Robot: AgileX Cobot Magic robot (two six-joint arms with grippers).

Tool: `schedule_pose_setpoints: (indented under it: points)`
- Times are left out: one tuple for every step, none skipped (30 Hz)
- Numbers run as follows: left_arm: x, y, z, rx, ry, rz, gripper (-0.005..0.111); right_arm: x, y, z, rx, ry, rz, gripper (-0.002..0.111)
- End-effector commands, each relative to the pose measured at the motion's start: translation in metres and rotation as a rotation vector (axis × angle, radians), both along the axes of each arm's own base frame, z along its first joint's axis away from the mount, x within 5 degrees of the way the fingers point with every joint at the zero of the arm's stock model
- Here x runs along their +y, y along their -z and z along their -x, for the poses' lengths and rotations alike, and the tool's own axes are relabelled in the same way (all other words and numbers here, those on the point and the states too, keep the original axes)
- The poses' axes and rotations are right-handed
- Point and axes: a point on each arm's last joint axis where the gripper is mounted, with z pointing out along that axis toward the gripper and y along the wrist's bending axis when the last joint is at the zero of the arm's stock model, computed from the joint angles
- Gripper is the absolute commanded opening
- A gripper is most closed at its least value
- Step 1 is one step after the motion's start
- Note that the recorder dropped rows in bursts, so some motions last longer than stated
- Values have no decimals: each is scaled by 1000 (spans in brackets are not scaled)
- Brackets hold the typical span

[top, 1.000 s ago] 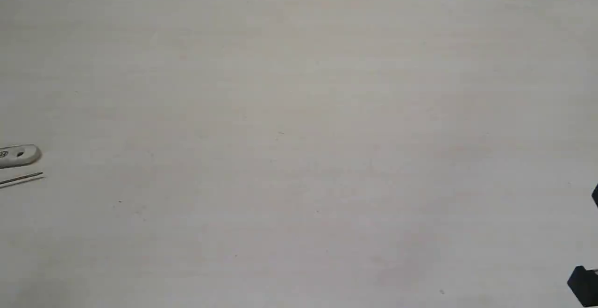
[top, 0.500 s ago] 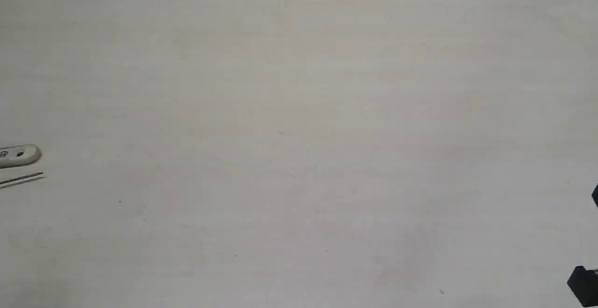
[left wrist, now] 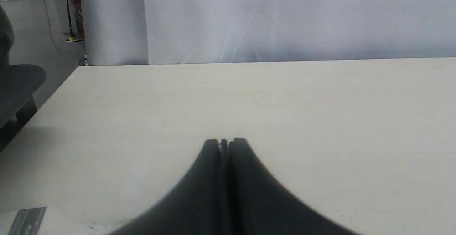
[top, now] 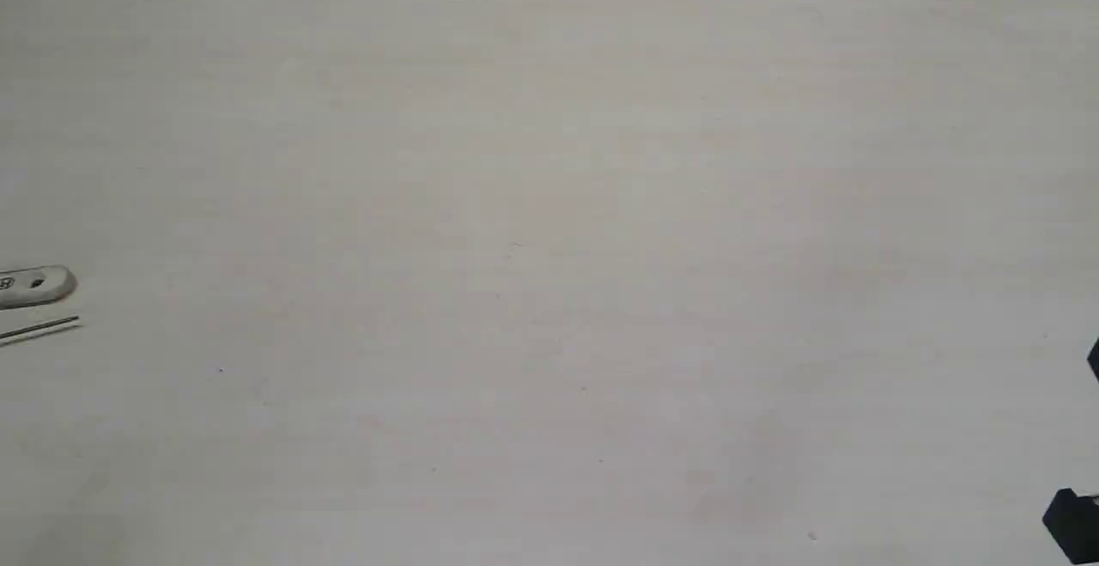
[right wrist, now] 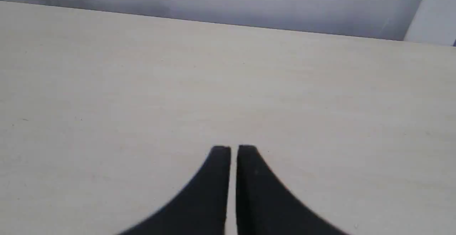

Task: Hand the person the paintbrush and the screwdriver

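In the exterior view only the end of the paintbrush [top: 39, 284] shows at the far left edge: a pale handle tip with a hole. Just in front of it lies the thin metal shaft of the screwdriver [top: 43, 328]; its handle is cut off by the frame. In the left wrist view my left gripper [left wrist: 224, 142] is shut and empty above bare table, with the silver ferrule of the paintbrush [left wrist: 29, 220] at the frame's corner. My right gripper [right wrist: 234, 149] is also shut with nothing in it, its tips a hair apart. The person is out of view.
The pale wooden table [top: 549, 205] ends at a grey curtain at the back. A black part of the right arm [top: 1073, 525] pokes in at the lower right edge. Dark furniture [left wrist: 17, 85] stands off the table's side in the left wrist view.
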Motion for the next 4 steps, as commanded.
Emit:
schedule_pose_setpoints:
  points:
    - [0, 0, 0, -12, 5, 2, 0, 0, 0, 0, -5, 6, 6, 5]
    - [0, 0, 0, -12, 5, 2, 0, 0, 0, 0, -5, 6, 6, 5]
    - [0, 0, 0, -12, 5, 2, 0, 0, 0, 0, -5, 6, 6, 5]
    - [0, 0, 0, -12, 5, 2, 0, 0, 0, 0, -5, 6, 6, 5]
